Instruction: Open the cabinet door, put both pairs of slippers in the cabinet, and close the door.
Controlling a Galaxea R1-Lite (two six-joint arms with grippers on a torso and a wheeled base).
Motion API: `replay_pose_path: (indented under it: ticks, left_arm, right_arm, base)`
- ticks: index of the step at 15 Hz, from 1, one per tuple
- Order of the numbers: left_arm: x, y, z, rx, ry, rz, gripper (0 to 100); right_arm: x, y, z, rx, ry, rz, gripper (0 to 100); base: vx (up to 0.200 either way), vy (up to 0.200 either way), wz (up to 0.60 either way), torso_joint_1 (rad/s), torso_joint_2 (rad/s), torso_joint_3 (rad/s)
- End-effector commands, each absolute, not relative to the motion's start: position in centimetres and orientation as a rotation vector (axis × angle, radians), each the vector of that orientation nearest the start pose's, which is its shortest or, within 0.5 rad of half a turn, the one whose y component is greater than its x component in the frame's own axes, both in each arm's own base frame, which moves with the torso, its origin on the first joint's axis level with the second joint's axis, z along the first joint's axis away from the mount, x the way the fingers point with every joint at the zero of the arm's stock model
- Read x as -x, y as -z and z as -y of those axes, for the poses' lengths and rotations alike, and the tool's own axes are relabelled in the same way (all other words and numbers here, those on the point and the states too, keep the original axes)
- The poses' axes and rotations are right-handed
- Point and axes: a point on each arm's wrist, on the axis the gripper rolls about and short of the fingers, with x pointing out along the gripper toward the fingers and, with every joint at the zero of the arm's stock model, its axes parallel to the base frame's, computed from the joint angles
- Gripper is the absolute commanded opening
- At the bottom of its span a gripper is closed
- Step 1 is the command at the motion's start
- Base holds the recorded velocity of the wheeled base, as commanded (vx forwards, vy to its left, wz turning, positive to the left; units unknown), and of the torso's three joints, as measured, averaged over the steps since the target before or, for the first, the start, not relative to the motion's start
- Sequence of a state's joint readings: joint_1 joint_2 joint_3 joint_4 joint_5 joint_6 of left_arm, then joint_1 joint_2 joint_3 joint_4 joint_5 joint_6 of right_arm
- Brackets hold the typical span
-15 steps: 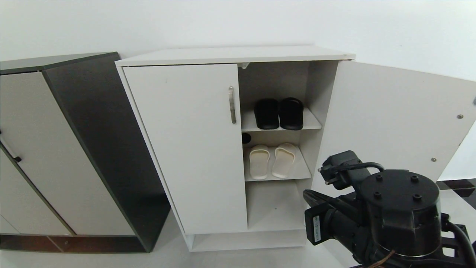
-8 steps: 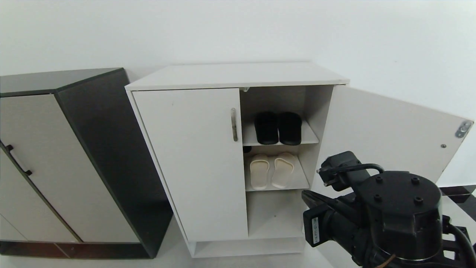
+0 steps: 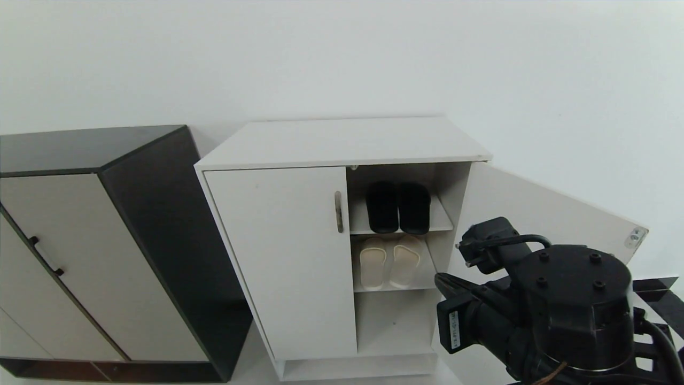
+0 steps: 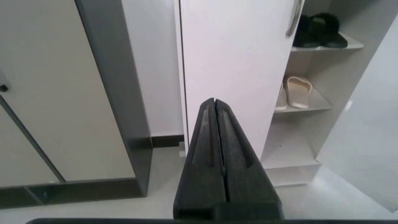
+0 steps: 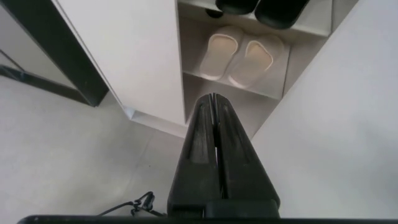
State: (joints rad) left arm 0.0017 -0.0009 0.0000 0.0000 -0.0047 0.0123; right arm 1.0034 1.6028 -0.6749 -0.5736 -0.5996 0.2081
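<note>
Against the plain white wall (image 3: 342,53), white wooden cabinet (image 3: 342,141), right door (image 3: 534,214) open, black rubber slippers (image 3: 398,207) on its top shelf (image 3: 441,219), cream rubber slippers (image 3: 389,261) on the shelf below (image 3: 385,289), left hand (image 4: 214,101) and right hand (image 5: 213,97) both clenched, empty.

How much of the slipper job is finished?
Most of it. The white cabinet has its right door open, the black slippers sit on the upper shelf and the cream slippers on the middle shelf. Nothing is in hand: the left end effector and the right end effector are both shut and empty. Left to do: swing the right door closed.
</note>
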Motion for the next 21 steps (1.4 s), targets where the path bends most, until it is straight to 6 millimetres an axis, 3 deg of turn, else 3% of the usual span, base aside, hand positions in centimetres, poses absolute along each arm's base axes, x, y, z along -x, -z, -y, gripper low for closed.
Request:
replay_pose_path:
  ticks: [1,12,18,21]
  left_arm:
    - [2.28,-7.55,0.01,-0.012,0.003,0.000,0]
    - [2.28,-7.55,0.01,-0.012,0.003,0.000,0]
    - [2.28,-7.55,0.01,-0.012,0.003,0.000,0]
    - [2.28,-7.55,0.01,-0.012,0.003,0.000,0]
  right_arm:
    - [-15.45,-17.06,-21.87,0.054,-0.370,-0.288,0]
    - [-15.41,-17.00,-21.81,0.055,-0.372,-0.290,0]
    - [-15.40,-16.88,-21.80,0.069,-0.373,-0.291,0]
    - [-15.33,-16.72,-21.69,0.081,-0.373,-0.294,0]
  base:
    - [0.000,0.000,0.00,0.188,-0.50,-0.315]
    - [0.000,0.000,0.00,0.203,-0.50,-0.294]
    - [-0.167,0.000,0.00,0.040,-0.07,-0.040]
    - [0.000,0.000,-0.20,-0.006,0.00,0.002]
